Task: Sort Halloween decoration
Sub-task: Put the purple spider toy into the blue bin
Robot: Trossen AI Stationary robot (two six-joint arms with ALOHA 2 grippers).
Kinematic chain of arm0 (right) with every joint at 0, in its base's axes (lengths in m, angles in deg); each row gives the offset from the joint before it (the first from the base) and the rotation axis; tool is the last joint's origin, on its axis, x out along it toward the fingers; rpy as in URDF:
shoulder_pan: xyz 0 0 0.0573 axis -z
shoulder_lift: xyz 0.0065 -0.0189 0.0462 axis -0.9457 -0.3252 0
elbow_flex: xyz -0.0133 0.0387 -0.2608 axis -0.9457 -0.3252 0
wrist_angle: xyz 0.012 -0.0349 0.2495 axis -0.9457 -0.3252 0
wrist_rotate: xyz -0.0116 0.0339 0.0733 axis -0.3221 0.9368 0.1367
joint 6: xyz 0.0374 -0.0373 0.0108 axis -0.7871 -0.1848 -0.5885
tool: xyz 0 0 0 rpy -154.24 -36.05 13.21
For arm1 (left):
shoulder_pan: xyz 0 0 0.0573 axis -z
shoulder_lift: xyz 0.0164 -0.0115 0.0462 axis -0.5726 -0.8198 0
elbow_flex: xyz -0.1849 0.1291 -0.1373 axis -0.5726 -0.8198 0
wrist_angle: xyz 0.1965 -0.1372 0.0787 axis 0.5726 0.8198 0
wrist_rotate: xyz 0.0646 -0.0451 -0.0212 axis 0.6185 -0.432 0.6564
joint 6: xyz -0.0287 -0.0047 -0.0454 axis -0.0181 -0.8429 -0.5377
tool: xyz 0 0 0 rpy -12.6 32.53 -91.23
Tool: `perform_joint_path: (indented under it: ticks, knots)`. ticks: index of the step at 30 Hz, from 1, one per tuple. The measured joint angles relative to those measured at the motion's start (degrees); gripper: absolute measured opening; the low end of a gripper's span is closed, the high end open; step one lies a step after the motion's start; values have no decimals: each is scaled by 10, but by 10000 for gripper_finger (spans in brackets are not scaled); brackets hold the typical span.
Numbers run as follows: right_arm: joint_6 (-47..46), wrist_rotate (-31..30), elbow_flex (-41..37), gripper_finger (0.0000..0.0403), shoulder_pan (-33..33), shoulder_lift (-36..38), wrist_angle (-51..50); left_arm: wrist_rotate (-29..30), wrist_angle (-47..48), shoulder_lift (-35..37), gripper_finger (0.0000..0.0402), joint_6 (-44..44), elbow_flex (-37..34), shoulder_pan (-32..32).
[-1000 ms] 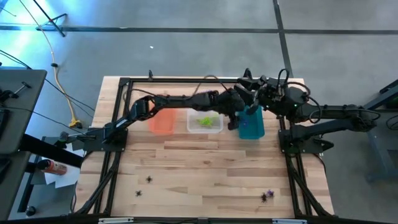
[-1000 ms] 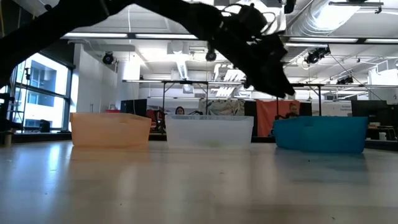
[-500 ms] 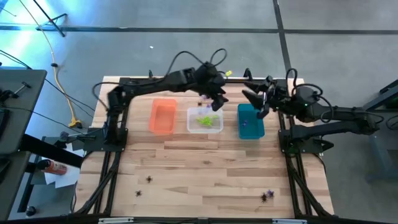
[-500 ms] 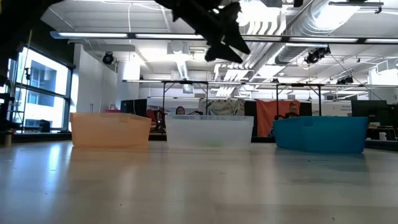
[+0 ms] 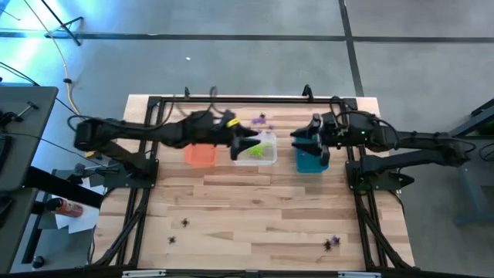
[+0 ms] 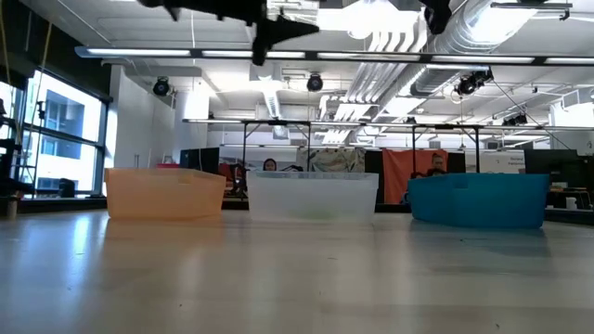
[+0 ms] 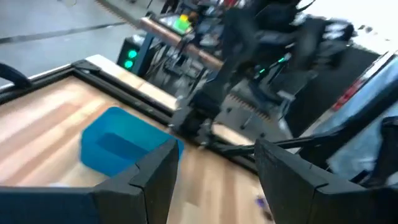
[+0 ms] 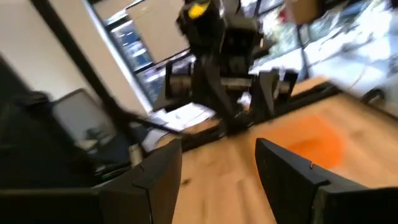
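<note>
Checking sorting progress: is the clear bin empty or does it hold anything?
Not empty. The clear bin holds lime green trinkets, seen from above beside the left gripper.

**Bright overhead light, blurred wrist cameras**

Ceiling strip lights (image 6: 399, 42) glare white in the low view, leaving the arms overhead as black silhouettes; the bench (image 6: 297, 278) carries a soft sheen; a window (image 6: 56, 139) glows at the side; both wrist views are smeared by motion blur; the high view is evenly lit, with faint shadows.
</note>
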Motion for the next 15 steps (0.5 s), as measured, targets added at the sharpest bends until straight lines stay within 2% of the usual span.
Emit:
perform_joint_path:
  ticks: [6,10,12,15]
  knots:
    - [-147,96,0,199,-11,-50,-30,9,3,97,200,-12,-54,23]
    - [-243,131,0,199,-59,-88,-85,9,38,153,200,14,-63,23]
    - [-270,111,-1,199,-82,-108,-87,9,52,179,200,32,-63,20]
    - [-319,15,-1,199,-94,-136,-55,10,71,218,200,52,-62,18]
